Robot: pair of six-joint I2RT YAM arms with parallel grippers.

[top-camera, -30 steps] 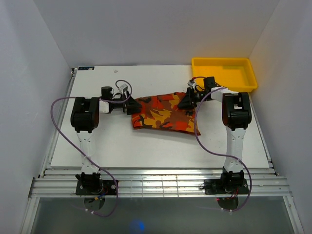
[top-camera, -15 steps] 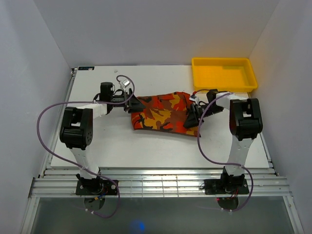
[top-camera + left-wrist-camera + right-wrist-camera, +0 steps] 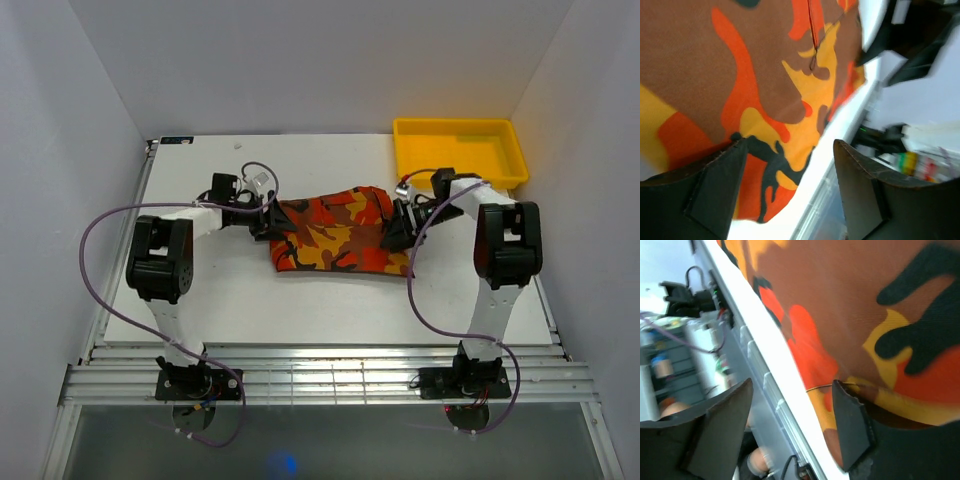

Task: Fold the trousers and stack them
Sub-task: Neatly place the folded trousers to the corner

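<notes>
The camouflage trousers (image 3: 330,232) lie folded into a wide bundle in the middle of the white table (image 3: 230,300). My left gripper (image 3: 268,222) is at their left edge, lying low and pointing right. In the left wrist view the trousers (image 3: 740,75) fill the upper left, and the left gripper (image 3: 790,165) is open, one finger (image 3: 715,190) resting against the cloth. My right gripper (image 3: 392,235) is at their right edge. In the right wrist view it (image 3: 790,410) is open beside the trousers (image 3: 865,315), one finger (image 3: 850,430) over the hem.
A yellow plastic tray (image 3: 408,150) stands at the table's back right corner, just behind the right arm. Purple cables (image 3: 100,260) loop off both arms. White walls close in the table on three sides; a metal rail runs along the near edge.
My right gripper came from the trousers' back right corner to their right edge and opened wider. The left gripper stayed at the left edge, opening a little, while its elbow swung left.
</notes>
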